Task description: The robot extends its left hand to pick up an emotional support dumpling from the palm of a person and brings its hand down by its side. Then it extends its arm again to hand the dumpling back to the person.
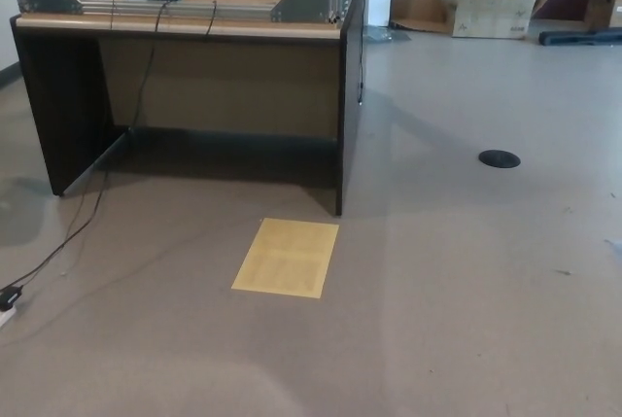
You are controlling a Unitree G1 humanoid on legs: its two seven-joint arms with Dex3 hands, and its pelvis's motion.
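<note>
On the floor (pixel 466 320) before the bench (pixel 194 77) lie a yellow sheet (pixel 287 257) and a black cable; neither hand shows, so their state cannot be told. No dumpling is in view, nor any person. Judging by this, the arm may be down at the side, with the handing back left to do.

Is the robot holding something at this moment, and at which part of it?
It cannot be told: neither hand nor the dumpling is in view, only the floor and a desk.
</note>
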